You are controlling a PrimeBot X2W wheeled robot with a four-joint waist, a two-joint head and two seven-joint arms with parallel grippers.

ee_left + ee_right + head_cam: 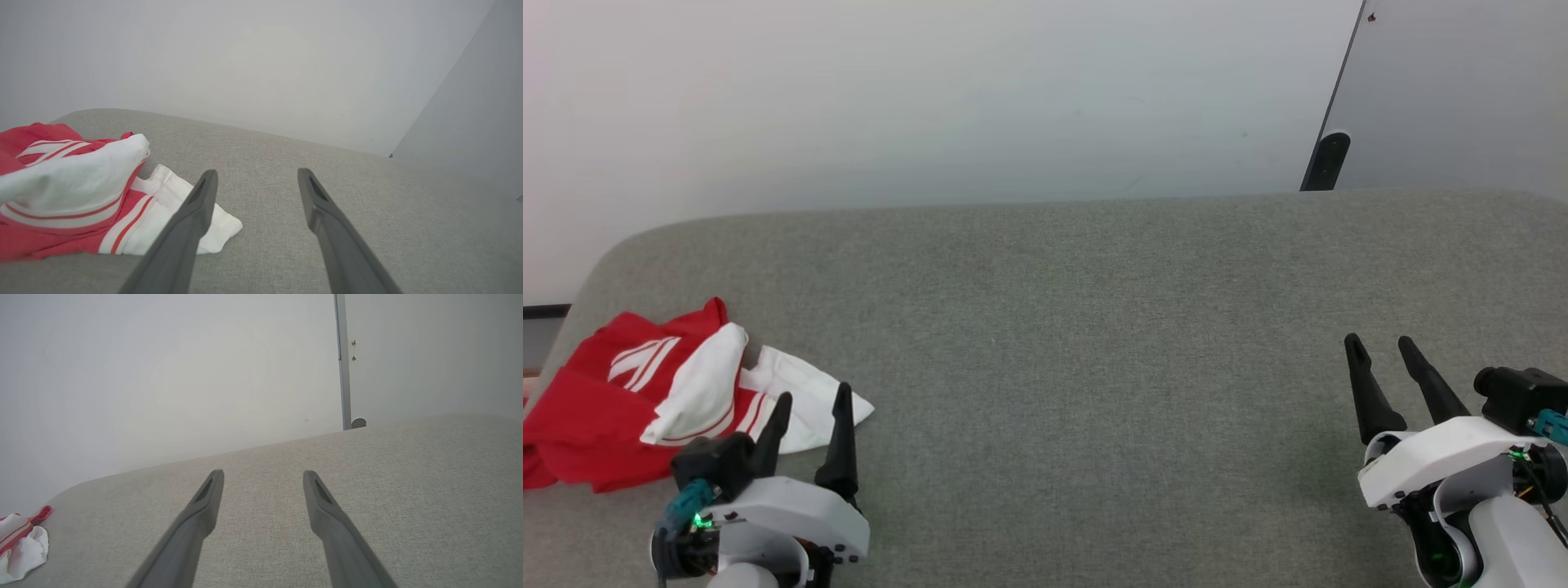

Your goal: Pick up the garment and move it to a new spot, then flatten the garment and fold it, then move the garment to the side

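The garment [621,408], a red jersey with white panels and striped trim, lies crumpled at the left end of the grey surface [1094,327]. My left gripper [813,396] hovers open just at the garment's right edge, its left finger over the white flap. In the left wrist view the garment [69,196] sits left of my open left gripper [257,173], one finger crossing the white corner. My right gripper [1380,341] stands open at the far right, well away from the garment. The right wrist view shows my right gripper [263,473] above bare fabric, with the garment [20,543] at the left edge.
The grey padded surface has a rounded far-left corner and a pale wall [931,98] behind it. A dark upright strip with a round foot [1327,159] stands at the back right, beside a grey panel [1462,90]. Bare grey surface lies between the two grippers.
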